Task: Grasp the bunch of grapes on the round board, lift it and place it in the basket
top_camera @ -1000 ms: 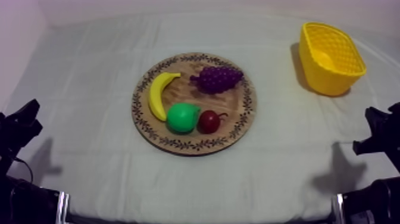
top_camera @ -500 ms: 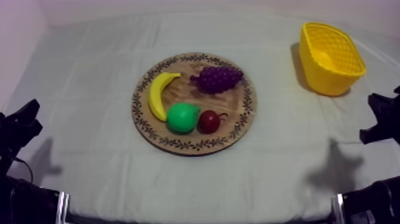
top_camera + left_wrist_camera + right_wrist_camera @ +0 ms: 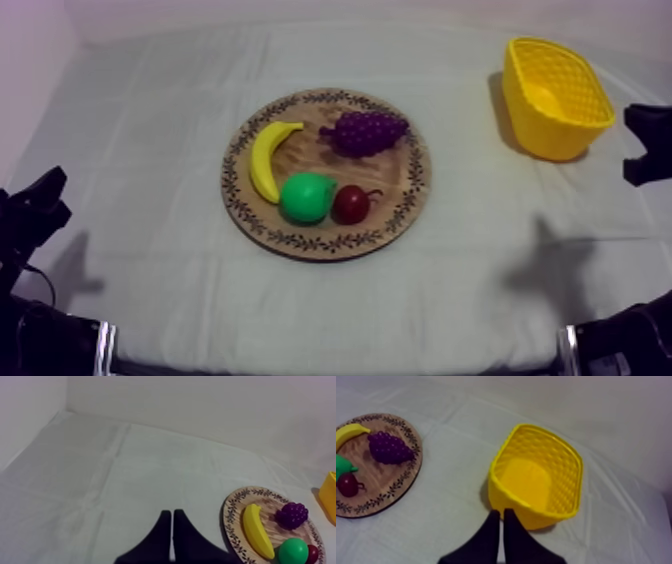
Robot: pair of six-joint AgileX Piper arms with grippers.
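Grey-white cloth (image 3: 150, 120) carries the wooden board (image 3: 408, 195), with the bunch of grapes (image 3: 366, 131) on its far side. The yellow basket (image 3: 556, 97) stands well apart from the board, on the right arm's side. The left gripper (image 3: 172, 511) and the right gripper (image 3: 501, 510) both have their fingers pressed together.

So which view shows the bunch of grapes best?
The top view: the bunch of grapes lies whole and unblocked on the wooden board. The right wrist view shows it whole too, board cut off; the left wrist view shows it from farther off.

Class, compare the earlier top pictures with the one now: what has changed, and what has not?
The right gripper, shut and empty, moved forward towards the basket. Nothing was grasped. The left gripper, the grapes and the board stayed put.
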